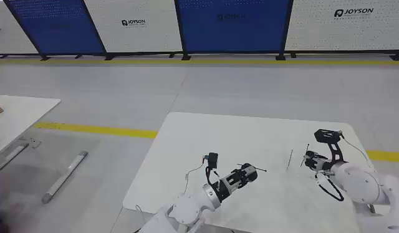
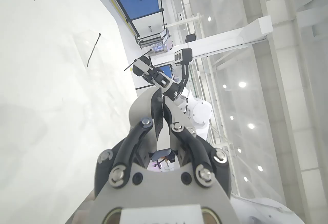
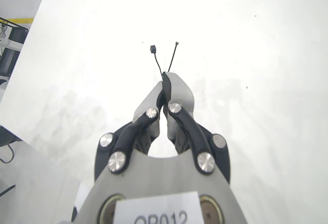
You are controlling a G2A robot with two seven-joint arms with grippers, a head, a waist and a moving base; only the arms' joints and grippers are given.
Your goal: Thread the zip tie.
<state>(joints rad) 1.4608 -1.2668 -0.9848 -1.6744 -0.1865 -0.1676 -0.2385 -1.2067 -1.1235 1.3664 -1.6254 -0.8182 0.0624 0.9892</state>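
Note:
My right gripper [image 3: 164, 81] is shut on a black zip tie [image 3: 156, 61], whose square head sticks out beyond the fingertips above the white table [image 3: 230, 30]. In the top view this gripper [image 1: 308, 162] hovers at the table's right side, with the tie [image 1: 305, 152] standing up from it. A second zip tie [image 1: 289, 160] lies flat on the table just left of it. My left gripper [image 1: 247, 172], near the table's front middle, is shut on another thin black tie [image 1: 259, 169] that pokes out past its tip. In the left wrist view, its fingers [image 2: 160, 104] are pressed together.
The white table [image 1: 206, 146] has bare room at its far half and left side. Grey floor with a yellow line [image 1: 93, 129] lies beyond it. Blue and white panels [image 1: 230, 15] stand at the back. Another white table's corner [image 1: 25, 111] shows at the left.

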